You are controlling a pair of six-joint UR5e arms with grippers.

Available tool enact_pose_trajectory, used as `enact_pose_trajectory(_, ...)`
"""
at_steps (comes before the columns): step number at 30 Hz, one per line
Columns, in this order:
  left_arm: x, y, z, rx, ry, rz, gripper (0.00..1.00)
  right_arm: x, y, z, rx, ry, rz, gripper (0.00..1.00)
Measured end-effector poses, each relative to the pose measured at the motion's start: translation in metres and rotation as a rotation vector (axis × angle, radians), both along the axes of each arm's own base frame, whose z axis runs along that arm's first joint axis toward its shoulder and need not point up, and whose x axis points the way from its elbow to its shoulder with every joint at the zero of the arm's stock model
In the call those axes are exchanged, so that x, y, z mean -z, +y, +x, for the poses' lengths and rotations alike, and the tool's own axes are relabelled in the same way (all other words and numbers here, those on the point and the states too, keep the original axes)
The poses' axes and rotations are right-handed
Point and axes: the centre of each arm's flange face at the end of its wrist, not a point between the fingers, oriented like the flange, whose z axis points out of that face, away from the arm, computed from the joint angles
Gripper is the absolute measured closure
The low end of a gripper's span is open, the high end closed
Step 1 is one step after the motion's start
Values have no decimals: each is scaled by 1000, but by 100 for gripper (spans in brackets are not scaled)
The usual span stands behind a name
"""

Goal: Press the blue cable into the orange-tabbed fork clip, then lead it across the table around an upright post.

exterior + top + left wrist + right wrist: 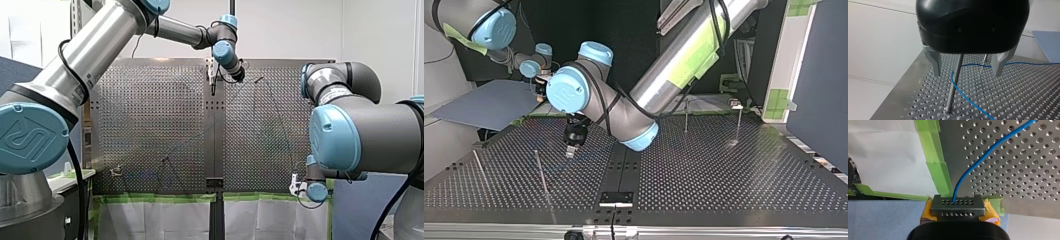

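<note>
The blue cable point(965, 96) runs over the perforated table point(1023, 100) and bends around an upright metal post point(954, 82). My left gripper point(966, 72) hangs open just above the table. Its metal fingers point(935, 65) hold nothing, and the post shows between and ahead of them. In the top view my left gripper point(570, 152) points down left of the middle. At the table's taped corner, my right gripper point(958, 211) is shut on a dark perforated end block point(958, 205), yellow pads at either side. The blue cable point(973, 165) runs out of that block across the plate.
Several thin upright posts stand on the table, among them one point(542, 172) near my left gripper and one point(686, 115) further back. A small clip-like fitting point(116, 171) sits near the front view's left edge. Green tape point(938, 165) lines the table's border.
</note>
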Motion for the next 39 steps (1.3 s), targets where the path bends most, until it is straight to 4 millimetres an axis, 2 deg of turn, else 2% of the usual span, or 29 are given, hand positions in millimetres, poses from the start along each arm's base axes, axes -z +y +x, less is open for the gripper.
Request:
enact_pose_trajectory(8,0,0,-1,0,4,5,2,0,0,0,-2,0,1,100)
enact_pose_trajectory(13,1,3,-11,1,16,43,2,0,0,0,-3,-1,1,100)
enact_pose_trajectory(24,-27,28,-27,-28,-37,-23,2,1,0,0,-6,0,2,100)
enact_pose_trajectory(33,-53,45,-48,-27,-75,-173,2,0,0,1,-8,-1,0,100)
enact_pose_trajectory(39,-67,56,-63,-25,-119,-213,2,0,0,1,-10,-2,-1,100)
